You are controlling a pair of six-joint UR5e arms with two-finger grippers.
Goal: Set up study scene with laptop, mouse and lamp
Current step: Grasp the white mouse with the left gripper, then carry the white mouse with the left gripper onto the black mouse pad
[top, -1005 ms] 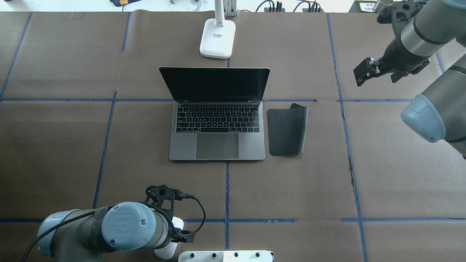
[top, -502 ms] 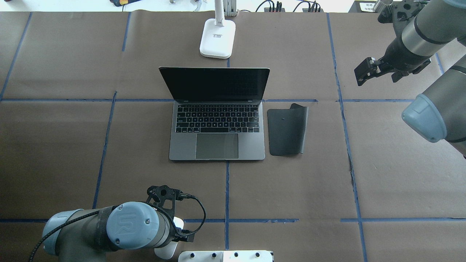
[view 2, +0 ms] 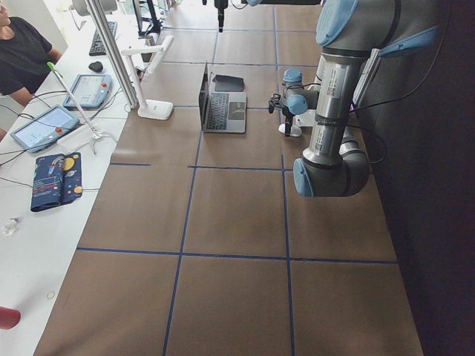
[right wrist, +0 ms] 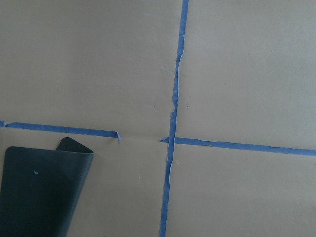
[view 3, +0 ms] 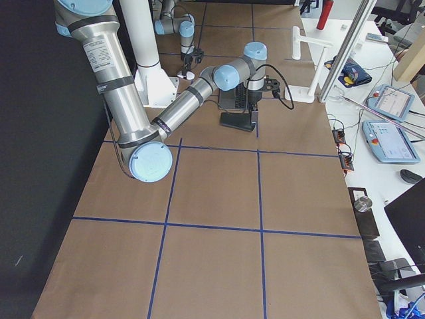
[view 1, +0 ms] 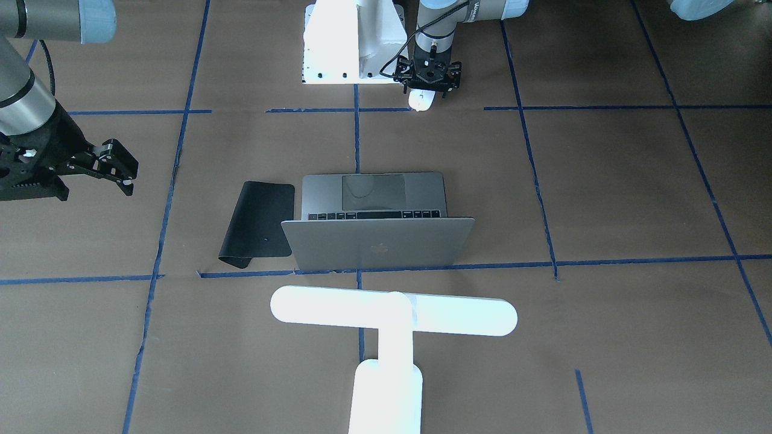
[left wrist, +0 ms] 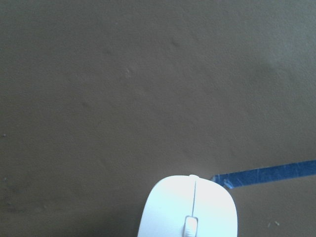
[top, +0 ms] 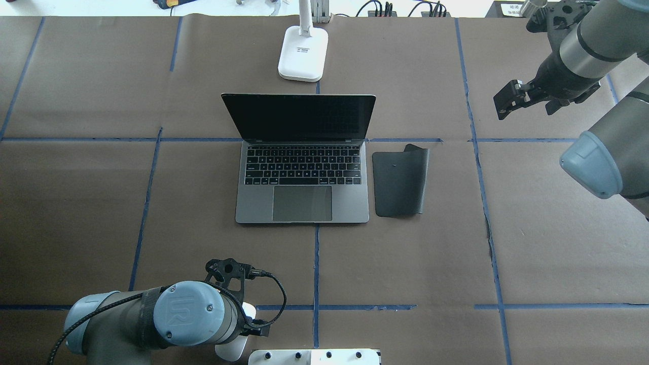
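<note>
The open grey laptop [top: 302,177] sits mid-table, its Apple-logo lid [view 1: 377,244] facing the front camera. The white T-shaped lamp [view 1: 392,316] stands behind it, base [top: 302,53] at the far edge. The white mouse [view 1: 420,100] lies on a blue tape line near the robot's base and fills the bottom of the left wrist view [left wrist: 190,210]. My left gripper [view 1: 423,89] points down right over the mouse. It is open. My right gripper [view 1: 123,169] hangs open and empty above the table at the far right [top: 504,106].
A flat black mat [top: 399,182] lies just right of the laptop with one far corner curled up; it also shows in the right wrist view [right wrist: 39,192]. A white block with bolt holes [view 1: 350,42] stands beside the mouse. Blue tape lines grid the brown table cover.
My left arm has lowered slightly over the mouse. The right arm has barely moved. Laptop, lamp and mat are unchanged.
</note>
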